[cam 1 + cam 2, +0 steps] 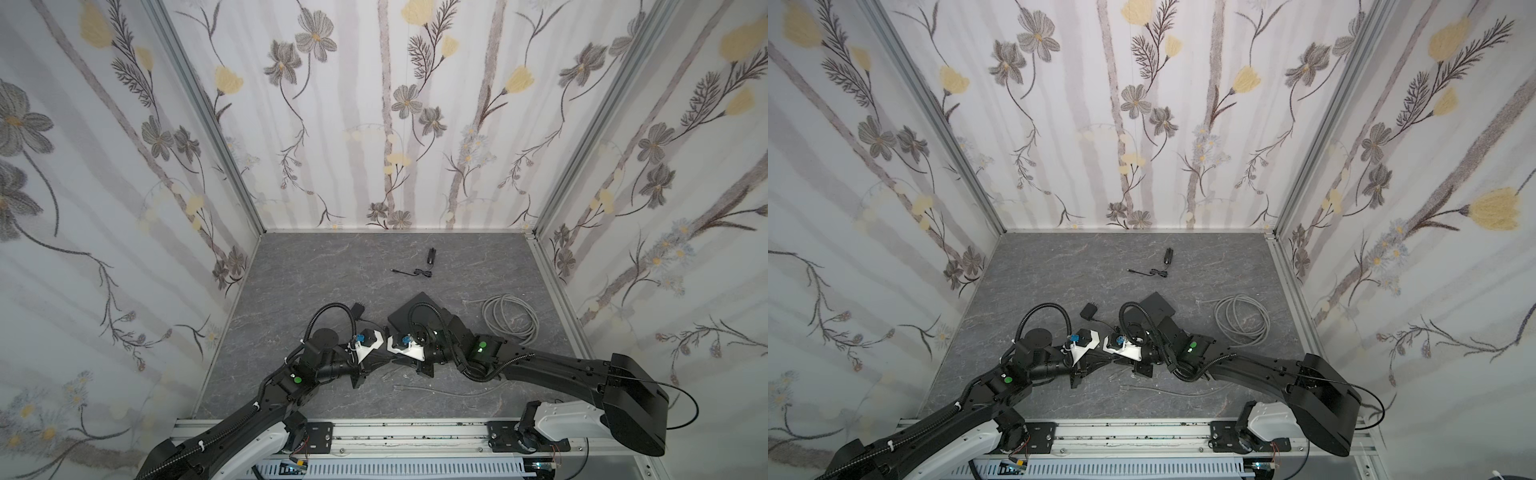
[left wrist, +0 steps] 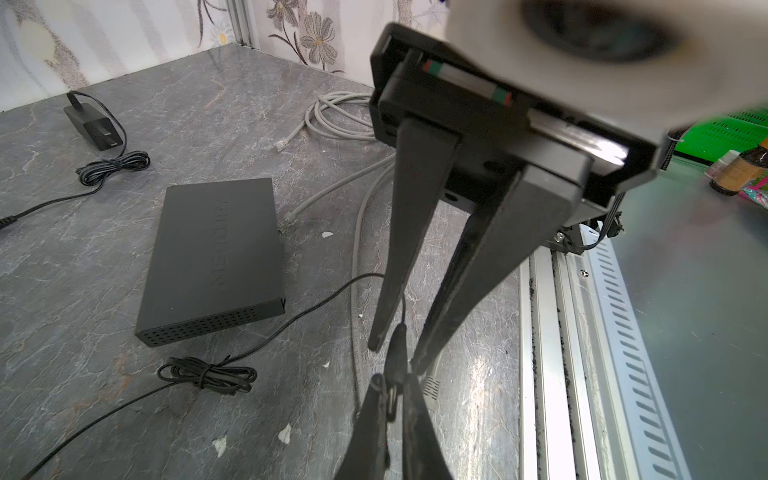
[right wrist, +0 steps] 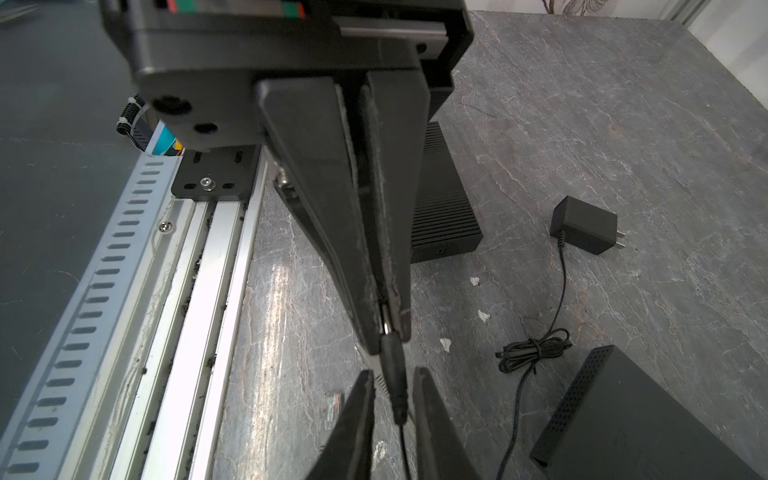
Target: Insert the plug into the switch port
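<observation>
Plug (image 3: 395,390), a slim black barrel connector, sits between the two grippers, which meet tip to tip near the front middle of the table (image 1: 332,266). It seems to be lifted clear of the surface. The left gripper (image 3: 388,332) is closed tight, pinching the plug's metal tip between its fingertips. The right gripper (image 2: 395,356) has its jaws partly open on either side of the plug's black body. The right wrist view shows a narrow gap on each side, so it does not look to be gripping yet.

The plug's thin cord (image 2: 316,303) trails down from it to a tied bundle (image 2: 208,374) on the table. From there it runs to a black power adapter (image 3: 584,224) lying on its side. The switch (image 2: 216,249), a flat black box, lies on the table a little way off, with a perforated end facing the left wrist camera. Its port cannot be seen in any view.

Judging by this, the plug has been picked up and is about to pass from one gripper to the other. Carrying it to the switch, lining it up and pushing it in all remain.

Farther out lie a coiled grey network cable (image 1: 509,318) and a second adapter (image 1: 432,254) near the back wall.
</observation>
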Tool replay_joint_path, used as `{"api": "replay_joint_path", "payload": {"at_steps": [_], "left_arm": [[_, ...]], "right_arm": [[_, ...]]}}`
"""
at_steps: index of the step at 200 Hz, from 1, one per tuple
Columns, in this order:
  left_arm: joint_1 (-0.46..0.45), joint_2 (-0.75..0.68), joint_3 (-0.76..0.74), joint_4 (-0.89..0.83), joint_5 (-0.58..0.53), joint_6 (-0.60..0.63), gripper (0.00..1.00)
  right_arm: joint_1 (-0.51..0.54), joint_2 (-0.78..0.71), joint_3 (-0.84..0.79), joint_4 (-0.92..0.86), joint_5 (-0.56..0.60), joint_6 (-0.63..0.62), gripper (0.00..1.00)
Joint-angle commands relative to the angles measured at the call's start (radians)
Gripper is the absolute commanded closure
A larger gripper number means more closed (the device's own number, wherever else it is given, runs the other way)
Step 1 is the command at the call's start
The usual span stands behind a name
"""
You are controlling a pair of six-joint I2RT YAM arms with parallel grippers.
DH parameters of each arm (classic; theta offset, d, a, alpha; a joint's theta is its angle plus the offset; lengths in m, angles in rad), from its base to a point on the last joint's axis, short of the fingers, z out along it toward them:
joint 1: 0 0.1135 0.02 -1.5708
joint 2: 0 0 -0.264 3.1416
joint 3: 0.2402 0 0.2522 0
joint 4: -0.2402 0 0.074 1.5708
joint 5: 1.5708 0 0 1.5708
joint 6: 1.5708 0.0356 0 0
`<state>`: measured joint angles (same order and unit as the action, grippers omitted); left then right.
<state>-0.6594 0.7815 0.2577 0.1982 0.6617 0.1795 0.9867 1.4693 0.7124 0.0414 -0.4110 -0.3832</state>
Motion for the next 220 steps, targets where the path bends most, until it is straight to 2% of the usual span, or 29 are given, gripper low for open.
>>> {"api": "replay_joint_path", "payload": {"at_steps": [1,191,209,220], "left_arm": [[0.001,-0.004,0.000,0.028,0.007,0.009,1.00],[0.000,-0.001,0.000,0.028,0.009,0.008,1.00],[0.001,-0.001,0.000,0.029,0.006,0.007,1.00],[0.000,-0.002,0.000,0.029,0.004,0.005,1.00]], "right_arm": [[0.000,-0.006,-0.006,0.025,0.010,0.001,0.80],[0.002,-0.019,-0.020,0.049,0.010,0.018,0.84],[0.001,-0.017,-0.020,0.048,0.009,0.020,0.89],[0.001,-0.015,-0.020,0.049,0.009,0.020,0.98]]}}
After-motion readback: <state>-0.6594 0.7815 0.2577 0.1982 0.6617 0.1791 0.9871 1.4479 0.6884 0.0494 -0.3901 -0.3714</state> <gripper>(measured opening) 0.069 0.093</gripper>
